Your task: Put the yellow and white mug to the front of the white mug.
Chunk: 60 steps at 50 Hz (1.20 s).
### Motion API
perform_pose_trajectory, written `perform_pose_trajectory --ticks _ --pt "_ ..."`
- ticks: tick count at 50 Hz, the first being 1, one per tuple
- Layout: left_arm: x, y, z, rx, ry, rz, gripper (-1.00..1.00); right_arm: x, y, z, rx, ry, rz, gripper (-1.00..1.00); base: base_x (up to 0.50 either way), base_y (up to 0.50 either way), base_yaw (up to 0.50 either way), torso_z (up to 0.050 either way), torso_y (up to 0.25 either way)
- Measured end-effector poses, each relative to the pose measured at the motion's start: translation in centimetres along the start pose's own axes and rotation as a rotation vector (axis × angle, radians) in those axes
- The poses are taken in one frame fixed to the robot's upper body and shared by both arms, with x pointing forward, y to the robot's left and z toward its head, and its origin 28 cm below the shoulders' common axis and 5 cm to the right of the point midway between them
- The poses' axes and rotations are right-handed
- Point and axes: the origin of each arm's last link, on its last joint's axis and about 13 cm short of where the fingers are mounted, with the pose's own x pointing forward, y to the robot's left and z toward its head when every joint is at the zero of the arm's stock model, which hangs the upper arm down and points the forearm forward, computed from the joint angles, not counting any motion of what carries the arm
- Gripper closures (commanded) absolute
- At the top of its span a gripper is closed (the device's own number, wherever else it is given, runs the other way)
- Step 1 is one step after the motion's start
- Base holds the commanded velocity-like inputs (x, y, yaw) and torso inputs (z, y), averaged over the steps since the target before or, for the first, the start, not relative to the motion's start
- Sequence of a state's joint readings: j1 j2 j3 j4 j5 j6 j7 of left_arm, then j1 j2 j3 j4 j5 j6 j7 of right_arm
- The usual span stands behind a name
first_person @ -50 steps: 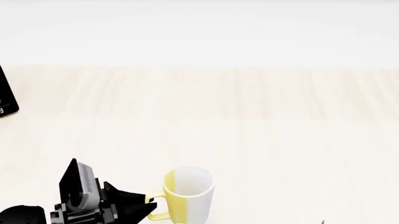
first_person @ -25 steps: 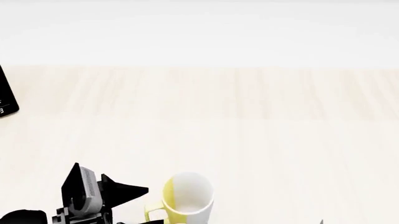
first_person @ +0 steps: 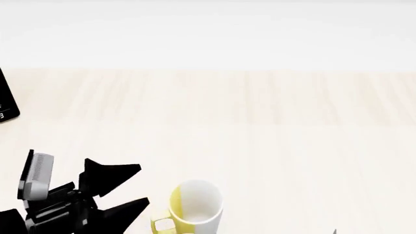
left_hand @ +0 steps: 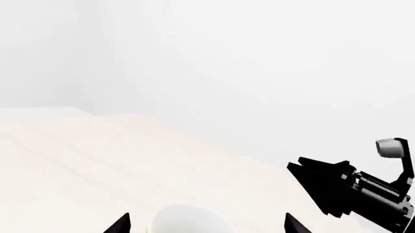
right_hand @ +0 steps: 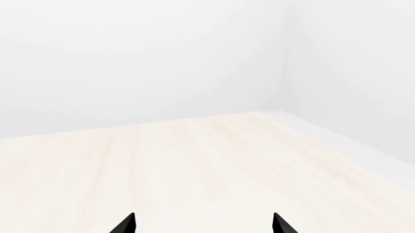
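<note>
The yellow and white mug (first_person: 195, 205) stands upright near the table's front edge, its yellow handle (first_person: 162, 225) pointing left. My left gripper (first_person: 143, 184) is open and empty, just left of the mug and apart from the handle. In the left wrist view the mug's white rim (left_hand: 189, 221) shows between the gripper's spread fingertips (left_hand: 120, 225). The right gripper (right_hand: 203, 225) is open and empty over bare table; it also shows in the left wrist view (left_hand: 324, 187). The white mug is out of view.
A black flat object (first_person: 7, 100) lies at the table's left edge. The pale wooden table (first_person: 260, 122) stretches back to a white wall. Only a tip of the right gripper shows at the head view's bottom edge (first_person: 336, 232).
The left gripper, shut at the mug's handle a second ago, has opened, turned and drawn back to the left. The mug stays upright, shifted slightly toward the front.
</note>
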<state>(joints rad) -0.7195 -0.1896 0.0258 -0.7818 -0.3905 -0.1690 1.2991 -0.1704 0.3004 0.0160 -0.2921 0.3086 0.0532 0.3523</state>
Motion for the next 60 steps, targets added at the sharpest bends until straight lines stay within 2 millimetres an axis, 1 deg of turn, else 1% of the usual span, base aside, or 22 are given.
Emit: perform_pose_trajectory --ticks 4,9,15,20,25,31,41,50,60 --pt "-0.2 -0.4 0.2 0.007 -0.053 0.024 -1.00 0.0 0.0 -0.1 0.001 0.002 0.000 -1.00 0.00 0.00 0.00 0.000 0.000" --pt "-0.7 -0.9 -0.2 0.028 -0.123 0.104 -1.00 0.0 0.0 -0.1 0.002 0.002 0.003 -1.00 0.00 0.00 0.00 0.000 0.000" --pt "-1.3 -1.9 -1.2 0.073 -0.215 0.246 -1.00 0.1 0.1 -0.1 0.003 0.001 0.007 -1.00 0.00 0.00 0.00 0.000 0.000" --pt "-1.9 -3.0 -1.7 0.098 -0.311 0.410 -1.00 0.0 0.2 -0.1 0.004 -0.003 0.009 -1.00 0.00 0.00 0.00 0.000 0.000" --pt "-2.3 -4.4 -2.0 0.160 -0.401 0.597 -1.00 0.0 0.2 0.0 0.007 -0.011 0.009 -1.00 0.00 0.00 0.00 0.000 0.000" --pt "-2.8 -6.7 -2.4 0.261 -0.481 0.779 -1.00 -0.1 0.2 0.1 0.009 -0.021 0.010 -1.00 0.00 0.00 0.00 0.000 0.000" --pt "-3.5 -9.7 -2.7 0.386 -0.593 1.028 -1.00 -0.2 0.4 0.3 0.011 -0.044 0.016 -1.00 0.00 0.00 0.00 0.000 0.000" --pt "-3.9 -12.1 -2.3 0.494 -0.681 1.144 -1.00 -0.6 0.6 0.8 0.006 -0.117 0.015 -1.00 0.00 0.00 0.00 0.000 0.000" --pt "-4.4 -15.5 -0.8 0.602 -0.813 1.171 -1.00 -1.7 0.5 2.4 0.003 -0.273 -0.024 -1.00 0.00 0.00 0.00 0.000 0.000"
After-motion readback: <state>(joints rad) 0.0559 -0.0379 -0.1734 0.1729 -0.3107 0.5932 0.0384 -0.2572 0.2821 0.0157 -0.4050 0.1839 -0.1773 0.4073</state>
